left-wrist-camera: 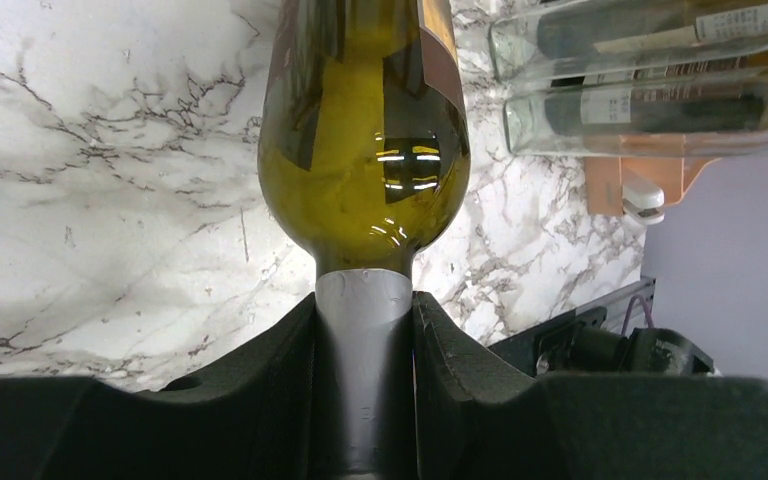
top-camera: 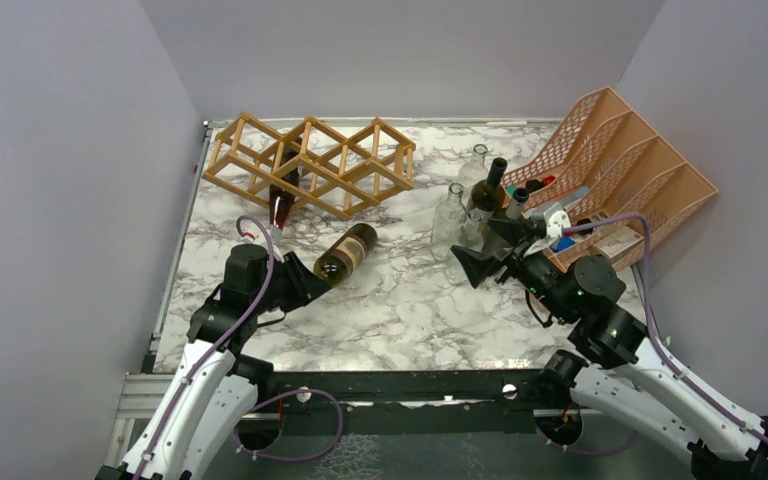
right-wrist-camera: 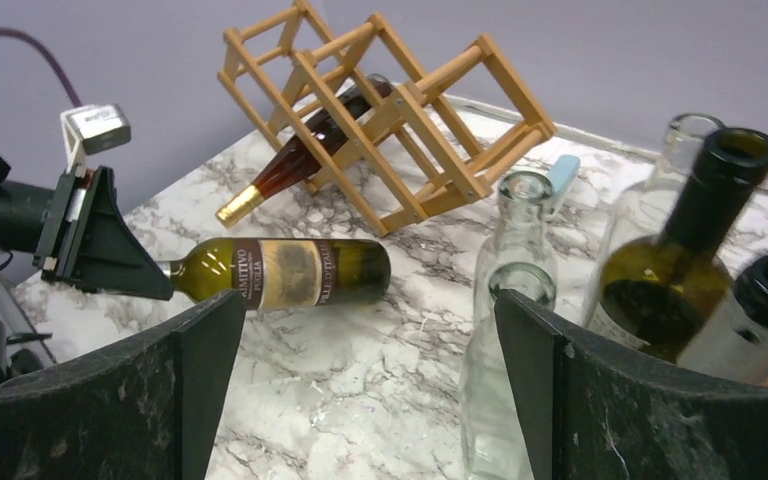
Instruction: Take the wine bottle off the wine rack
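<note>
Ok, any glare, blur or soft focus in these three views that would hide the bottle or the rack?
Left wrist: ceiling lights reflect as bright streaks on the green bottle, though its outline stays clear. Right wrist: the dark open bottle at right looks slightly soft, while the wine rack is sharp. Top external: even light, soft shadows, nothing washed out.

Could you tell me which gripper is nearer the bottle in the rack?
Left gripper, just before the racked bottle; right gripper sits far across, by upright bottles.
</note>
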